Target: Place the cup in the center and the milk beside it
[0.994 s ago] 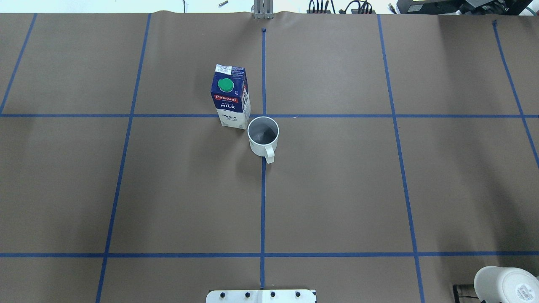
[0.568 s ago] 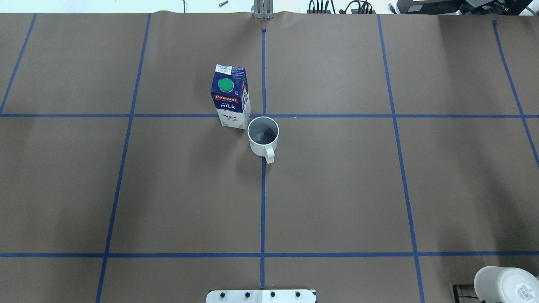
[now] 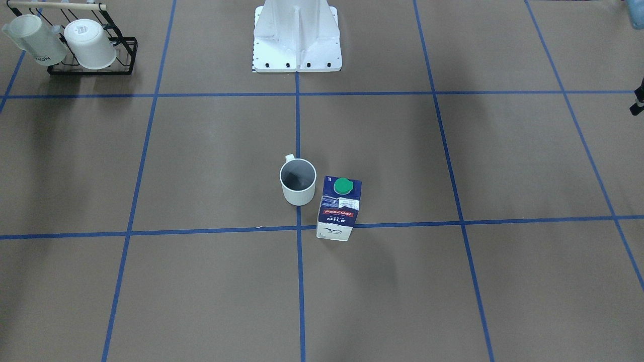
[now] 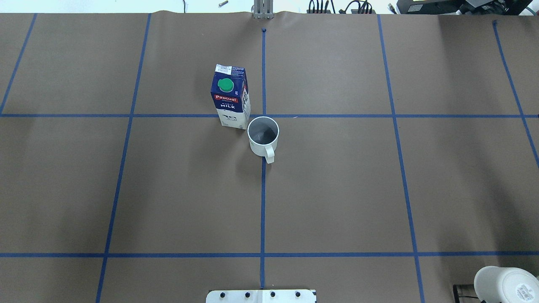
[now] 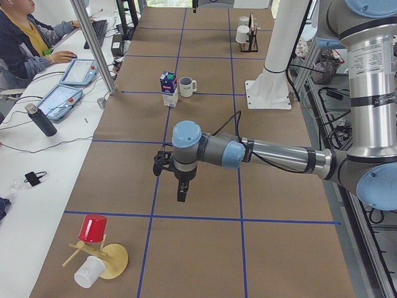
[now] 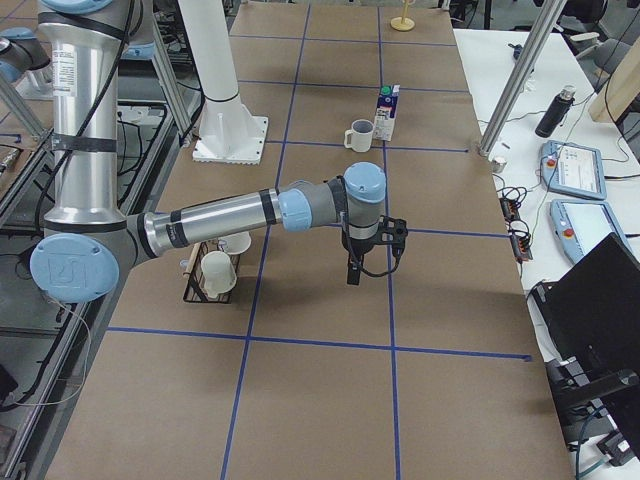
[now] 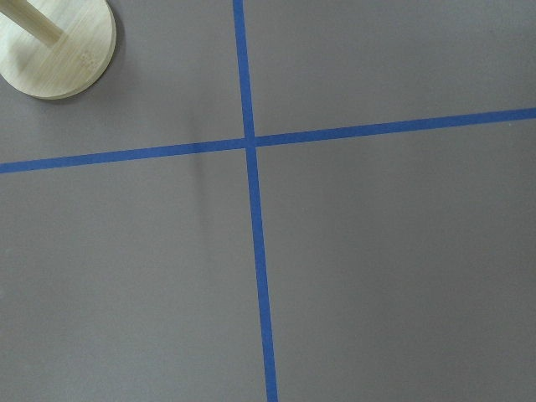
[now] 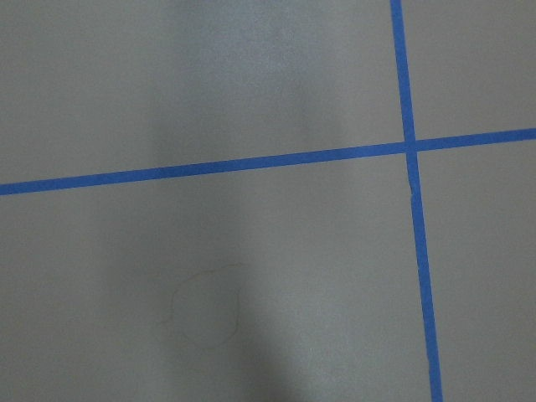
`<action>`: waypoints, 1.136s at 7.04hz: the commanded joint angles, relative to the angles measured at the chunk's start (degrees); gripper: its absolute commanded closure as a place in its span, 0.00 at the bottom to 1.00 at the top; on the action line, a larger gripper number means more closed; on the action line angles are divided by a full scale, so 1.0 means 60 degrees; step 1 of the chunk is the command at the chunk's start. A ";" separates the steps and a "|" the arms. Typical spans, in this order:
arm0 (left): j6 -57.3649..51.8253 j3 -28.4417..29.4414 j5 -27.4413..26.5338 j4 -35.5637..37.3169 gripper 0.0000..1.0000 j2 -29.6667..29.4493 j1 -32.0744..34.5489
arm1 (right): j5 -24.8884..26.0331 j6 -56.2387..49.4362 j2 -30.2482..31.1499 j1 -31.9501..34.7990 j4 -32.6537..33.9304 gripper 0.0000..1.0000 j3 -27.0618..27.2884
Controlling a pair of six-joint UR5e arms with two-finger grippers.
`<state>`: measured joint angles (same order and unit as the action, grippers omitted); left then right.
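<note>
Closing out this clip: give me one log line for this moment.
cup upright on center line | milk upright beside it | left gripper far off, open | right gripper same

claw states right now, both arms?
Left claw: open.
Right claw: open.

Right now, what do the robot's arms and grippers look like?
Both the left arm and right arm are silver tubes with light-blue joint caps and grey housings. The left gripper and right gripper are black, each with a black cable looping by the wrist.
</note>
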<state>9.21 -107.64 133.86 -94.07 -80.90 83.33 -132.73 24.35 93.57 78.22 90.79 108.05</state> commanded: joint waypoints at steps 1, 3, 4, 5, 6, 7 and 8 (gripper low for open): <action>0.0150 -0.0063 0.0336 0.0254 0.02 -0.0096 -0.0002 | -0.0026 -0.0072 0.0020 0.0000 0.0014 0.00 -0.0005; 0.0165 -0.0049 0.0321 0.0268 0.02 -0.0111 -0.0002 | -0.0026 -0.0102 0.0020 0.0000 0.0029 0.00 -0.0005; 0.0179 -0.0150 0.0365 0.0356 0.02 -0.0096 0.0013 | -0.0026 -0.0102 0.0006 0.0000 0.0029 0.00 -0.0020; 0.0179 -0.0354 0.0365 0.1081 0.02 -0.0183 -0.0002 | -0.0026 -0.0102 0.0020 0.0000 0.0029 0.00 -0.0020; 0.0179 -0.0443 0.0365 0.1437 0.02 -0.0314 0.0013 | -0.0026 -0.0117 0.0020 0.0000 0.0029 0.00 -0.0006; 0.0179 -0.0401 0.0365 0.1440 0.02 -0.0316 -0.0002 | -0.0026 -0.0117 0.0020 0.0000 0.0044 0.00 -0.0005; 0.0165 -0.0415 0.0365 0.1440 0.02 -0.0316 -0.0002 | -0.0099 -0.0132 -0.0009 0.0000 0.0073 0.00 0.0009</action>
<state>10.27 -110.03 136.05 -85.85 -82.68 83.35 -132.99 23.64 93.65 78.22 91.06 108.03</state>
